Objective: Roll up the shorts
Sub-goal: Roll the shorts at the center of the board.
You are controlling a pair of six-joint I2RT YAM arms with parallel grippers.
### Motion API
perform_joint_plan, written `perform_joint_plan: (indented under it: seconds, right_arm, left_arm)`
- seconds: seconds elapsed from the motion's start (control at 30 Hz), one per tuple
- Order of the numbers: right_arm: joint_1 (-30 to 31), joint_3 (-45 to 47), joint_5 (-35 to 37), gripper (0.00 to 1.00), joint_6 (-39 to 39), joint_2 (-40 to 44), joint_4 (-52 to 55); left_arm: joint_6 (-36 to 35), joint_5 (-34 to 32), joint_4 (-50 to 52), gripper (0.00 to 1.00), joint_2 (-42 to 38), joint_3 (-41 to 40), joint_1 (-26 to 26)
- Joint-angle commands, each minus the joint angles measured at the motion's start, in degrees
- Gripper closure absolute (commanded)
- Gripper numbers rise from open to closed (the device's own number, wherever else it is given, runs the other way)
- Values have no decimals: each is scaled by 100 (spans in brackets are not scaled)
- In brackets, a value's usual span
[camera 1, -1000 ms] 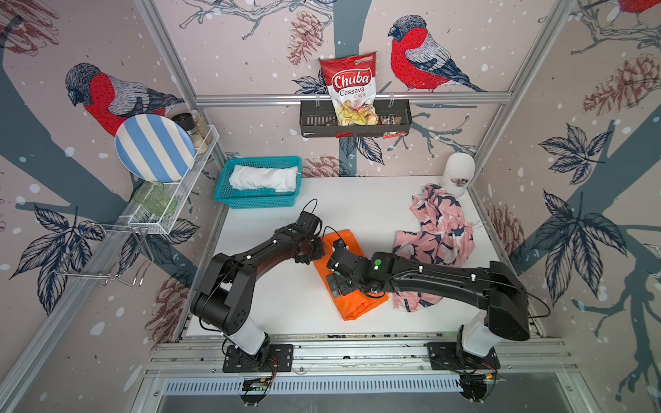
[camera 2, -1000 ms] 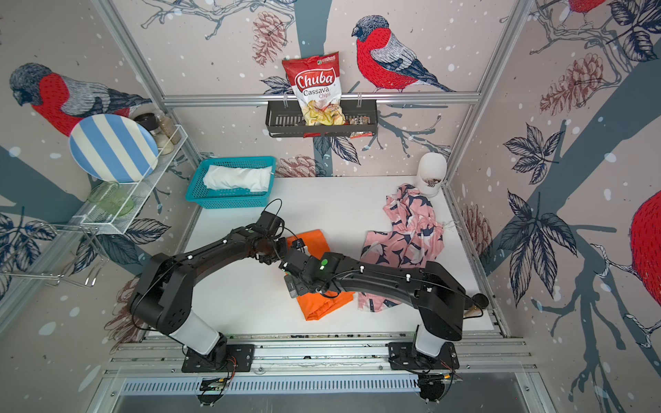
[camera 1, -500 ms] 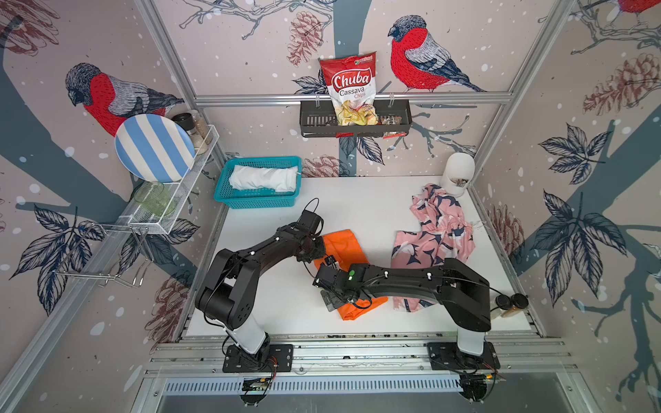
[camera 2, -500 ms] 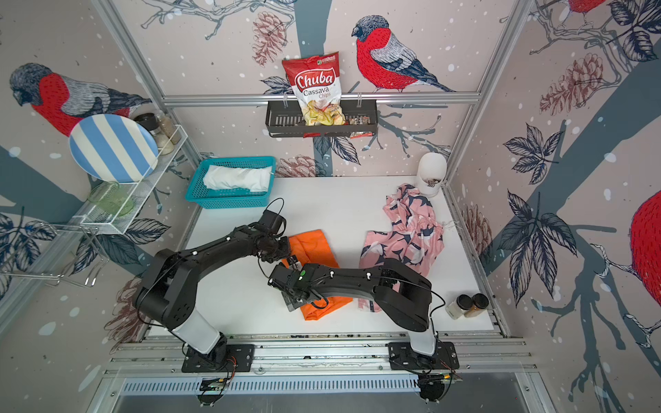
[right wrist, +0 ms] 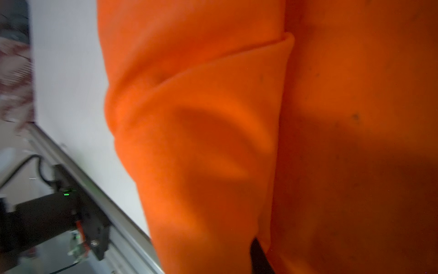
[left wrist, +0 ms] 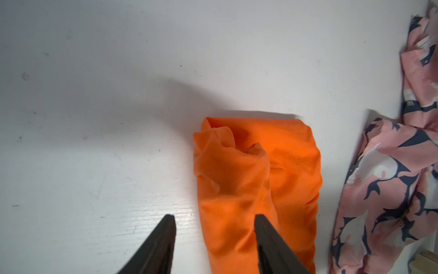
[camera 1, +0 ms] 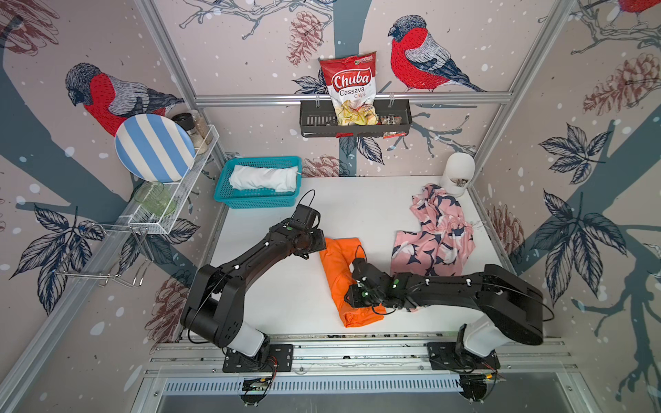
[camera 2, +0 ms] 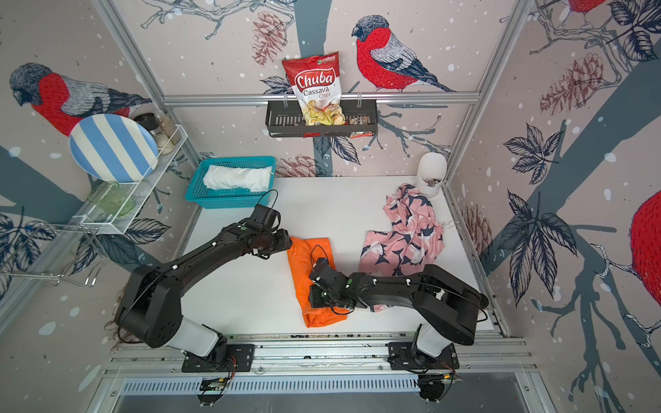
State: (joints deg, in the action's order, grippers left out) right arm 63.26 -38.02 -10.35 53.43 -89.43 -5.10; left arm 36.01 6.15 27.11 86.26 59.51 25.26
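The orange shorts (camera 1: 338, 271) (camera 2: 304, 271) lie mid-table, folded into a long strip. My left gripper (camera 1: 322, 246) (left wrist: 214, 217) is open at the strip's far left end. One of its fingers is over the orange cloth (left wrist: 260, 170) and the other over bare table. My right gripper (camera 1: 352, 296) (camera 2: 316, 296) sits on the strip's near half, part open against the orange cloth (right wrist: 213, 118). Only one of its fingers (right wrist: 258, 256) shows; cloth hides the other. The pink patterned shorts (camera 1: 436, 243) (left wrist: 391, 189) lie crumpled to the right. The white shorts (camera 1: 264, 178) rest in the teal basket (camera 1: 257, 203).
A white jar (camera 1: 459, 173) stands in the back right corner. A wire rack with a striped plate (camera 1: 154, 148) hangs on the left wall. A black shelf on the back wall holds a chips bag (camera 1: 352, 89). The metal rail (camera 1: 357, 348) borders the table's front.
The left gripper has opened and let go of the orange cloth. The right gripper came down onto the strip's near half and closed partway.
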Motion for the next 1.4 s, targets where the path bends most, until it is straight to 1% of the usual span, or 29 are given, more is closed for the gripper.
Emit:
perform_joint_plan:
  seconds: [0.0,0.13,0.2,0.3,0.37,0.43,0.47,0.53,0.57,0.63,0.67,0.73,0.8,0.83,0.9,0.93,1.0,1.03,1.1,1.23,1.3,1.37]
  right_arm:
    - [-323,965,-1358,78,1064,136,-2539]
    - [-828,2039,-2084,80,1906,-168,-4586]
    - [-993,2337,-2293,81,2150,-365,-5210]
    - [-1144,2569,-2418,82,2212,-515,-5492]
    - [-1177,2633,-2397,81,2099,-470,-5329]
    - [-1175,2549,-2276,78,1790,-280,-4698]
    - [-1147,2473,-2157,75,1611,-147,-4268]
    - [-1073,2167,-1740,68,1028,303,-2948]
    - [-1018,1979,-1456,64,798,519,-2247]
    - [-863,1465,-582,49,229,1007,-638]
    - [-803,1264,-225,43,48,1190,-44]
    - [-709,801,479,28,-252,1563,1046]
    - [-630,429,1033,18,-407,1861,1862]
    - [-594,234,1268,14,-480,2004,2199]
    - [-435,-147,1674,9,-581,2127,2719]
    - [-331,-398,1942,6,-500,2116,2992]
    - [-168,-847,2134,4,-355,1929,3425]
    - [-22,-1145,2338,3,-186,1797,3685]
    - [279,-1707,2664,0,76,1331,4220]
    - [1042,-3105,3671,0,465,183,5731]
    - [1344,-3657,4007,0,679,-402,6307]
    - [1568,-4017,4231,0,828,-996,6696]
  left_arm:
    - [110,88,165,38,-79,123,107]
    - [320,237,10,35,102,202,472]
    - [427,305,-162,33,287,228,661]
    - [485,275,-276,32,719,390,869]
    - [433,270,-338,37,1079,520,927]
    - [362,272,-363,45,1472,709,937]
    - [323,264,-365,51,1618,803,937]
    - [223,226,-395,65,1912,983,933]
    - [199,175,-373,70,2030,1063,937]
    - [131,136,-305,78,2246,1211,937]
    - [123,141,-318,79,2299,1250,937]
    - [116,183,-352,82,2356,1259,937]
    - [111,200,-372,82,2360,1259,937]
    - [96,202,-363,82,2353,1244,937]
    - [86,200,-365,82,2330,1220,937]
    - [78,202,-365,81,2325,1201,937]
    - [73,202,-383,81,2283,1156,937]
    - [69,217,-399,81,2273,1147,937]
    - [46,267,-396,81,2281,1150,935]
    - [16,281,-443,81,2247,1082,937]
    - [-1,318,-478,81,2262,1064,935]
    - [-24,347,-497,81,2273,1055,929]
